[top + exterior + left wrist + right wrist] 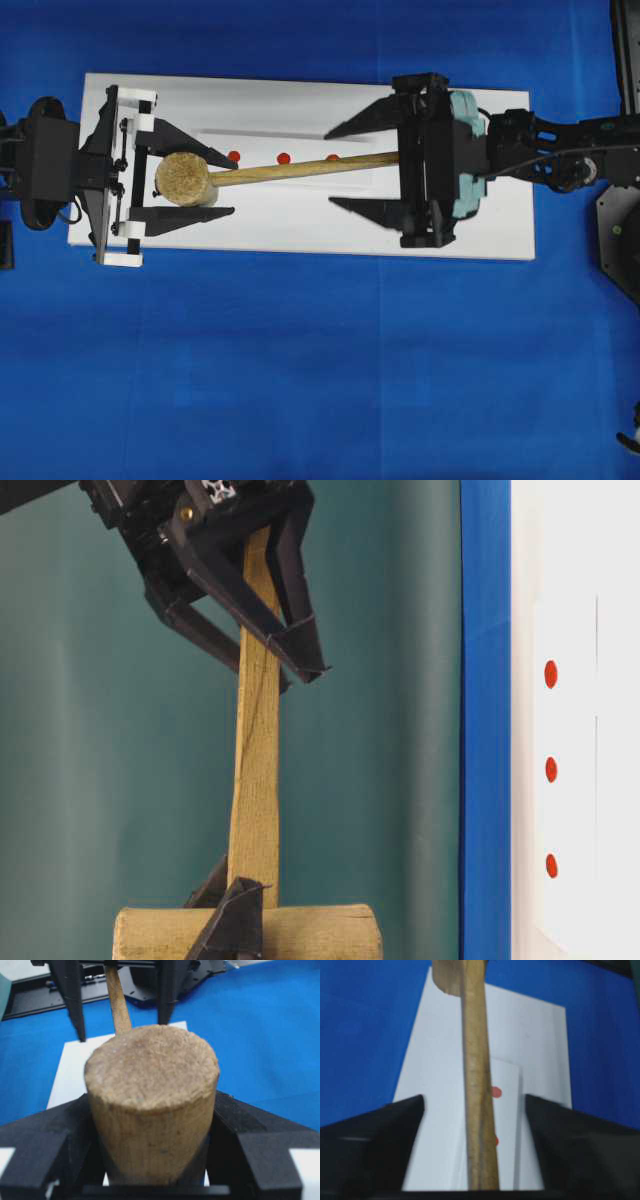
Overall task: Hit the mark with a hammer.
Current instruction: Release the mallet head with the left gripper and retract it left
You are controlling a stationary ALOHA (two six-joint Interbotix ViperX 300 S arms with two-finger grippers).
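Hammer [250, 175]: held clear of the white board [480, 225], handle running across it above red dots [284, 158].
Left gripper [196, 174]: fingers [250, 1135] clamped on both sides of the head.
Right gripper [352, 166]: fingers [580, 1135] straddle the handle end, gaps either side; no contact visible.

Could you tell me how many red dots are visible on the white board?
3, in a row along the board: one by the hammer head, one mid-handle, one partly under the handle nearer the right gripper. More could be hidden.
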